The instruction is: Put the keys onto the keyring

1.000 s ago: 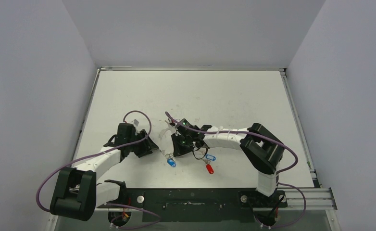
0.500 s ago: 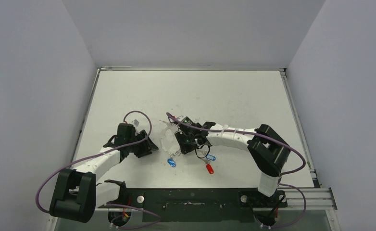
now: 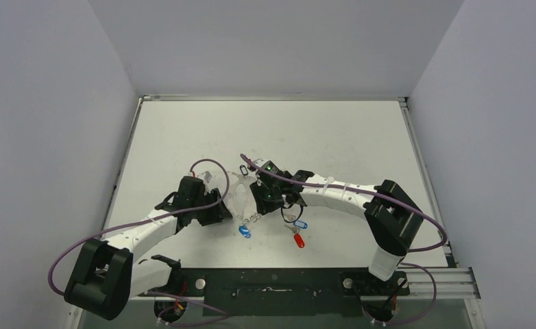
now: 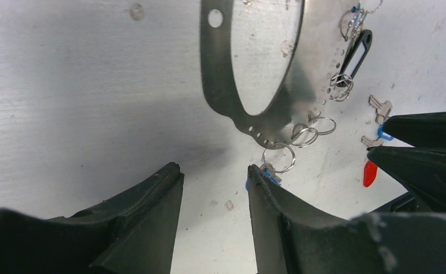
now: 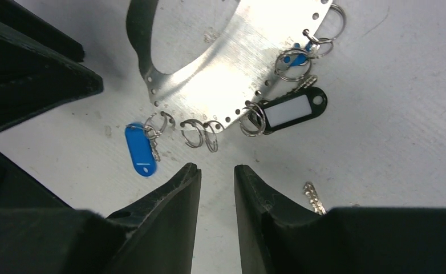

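Keyring (image 5: 232, 74): likely light, stiff, slippery; pinch band edge | keys (image 4: 370, 173): take by tags | left gripper (image 4: 214, 171), right gripper (image 5: 217, 171): parted, empty

free: table (image 3: 272, 130) far half | obstacle: keyring (image 4: 215, 74), keys (image 3: 245, 232) at centre

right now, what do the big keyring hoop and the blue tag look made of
Keyring: looks like thin sheet metal with a brushed silver finish; fine grain lines, glare and punched holes show. Blue tag: probably plastic, smooth and glossy, with even colour and a soft highlight.
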Controlling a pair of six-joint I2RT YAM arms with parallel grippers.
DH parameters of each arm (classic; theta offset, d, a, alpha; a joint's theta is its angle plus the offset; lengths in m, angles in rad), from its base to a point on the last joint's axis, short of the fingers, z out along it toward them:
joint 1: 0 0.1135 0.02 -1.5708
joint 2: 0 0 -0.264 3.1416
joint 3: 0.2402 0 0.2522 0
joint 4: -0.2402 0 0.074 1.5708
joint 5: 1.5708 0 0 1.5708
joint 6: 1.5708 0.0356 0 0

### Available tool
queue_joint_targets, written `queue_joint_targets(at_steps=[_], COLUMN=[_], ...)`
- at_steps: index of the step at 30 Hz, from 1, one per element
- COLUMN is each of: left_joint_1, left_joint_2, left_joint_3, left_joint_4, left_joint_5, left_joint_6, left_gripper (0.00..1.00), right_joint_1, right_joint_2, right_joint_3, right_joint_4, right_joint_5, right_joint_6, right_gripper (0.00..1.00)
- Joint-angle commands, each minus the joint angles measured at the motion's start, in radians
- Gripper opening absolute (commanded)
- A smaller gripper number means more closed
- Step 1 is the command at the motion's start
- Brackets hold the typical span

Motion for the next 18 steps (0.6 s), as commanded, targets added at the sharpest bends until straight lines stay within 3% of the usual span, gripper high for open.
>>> queue_joint_targets(at_steps=[1, 8, 18], left_joint_1=[-0.048, -0.083, -0.082], left_joint_2=[-0.017, -0.048, -0.062], left_joint_3=[0.060, 0.060, 0.027], left_joint_4=[0.000, 0.046, 0.266], left_joint_5=[-0.044, -0.027, 0.108], left_joint_6=[0.039, 0.046, 0.060], left_gripper=[0.44, 0.44, 0.45], right_joint_1=[-0.006, -0.008, -0.022], right_joint_2=[-0.032, 0.001, 0.065], right_joint_3=[-0.013, -0.039, -0.072], right_joint_4=[0.116, 0.201, 0.283], right_joint_5=[-0.102, -0.156, -0.189], right_joint_6=[0.060, 0.143, 0.212], right_gripper=[0.28, 0.23, 0.22])
